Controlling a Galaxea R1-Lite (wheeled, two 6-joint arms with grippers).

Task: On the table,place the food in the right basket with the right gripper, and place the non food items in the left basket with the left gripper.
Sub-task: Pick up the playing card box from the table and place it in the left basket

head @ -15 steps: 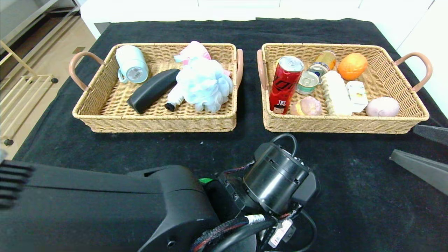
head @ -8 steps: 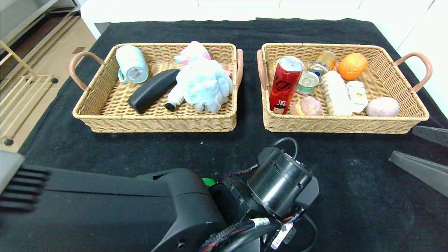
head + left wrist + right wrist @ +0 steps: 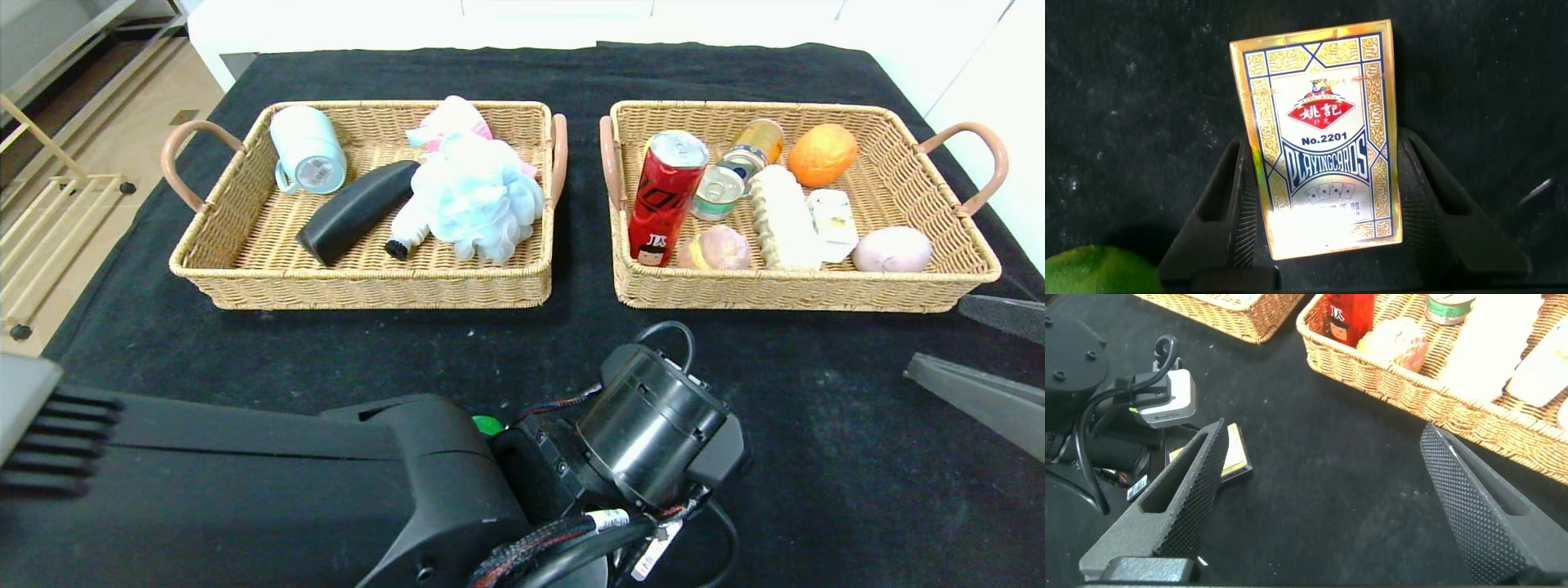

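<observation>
**Left wrist view: jaws closing around the card box**

Left gripper (image 3: pixel 1327 208) low over the near table (image 3: pixel 816 490), fingers now drawn in against both long edges of the card box (image 3: pixel 1323 139), flat on the cloth. Likely next: lift toward left basket (image 3: pixel 245 278). Right gripper (image 3: pixel 1327 498) parked near right, spread wide, empty.

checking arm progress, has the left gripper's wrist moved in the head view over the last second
Yes. The left gripper's wrist has shifted slightly toward the robot, away from the left basket.
</observation>
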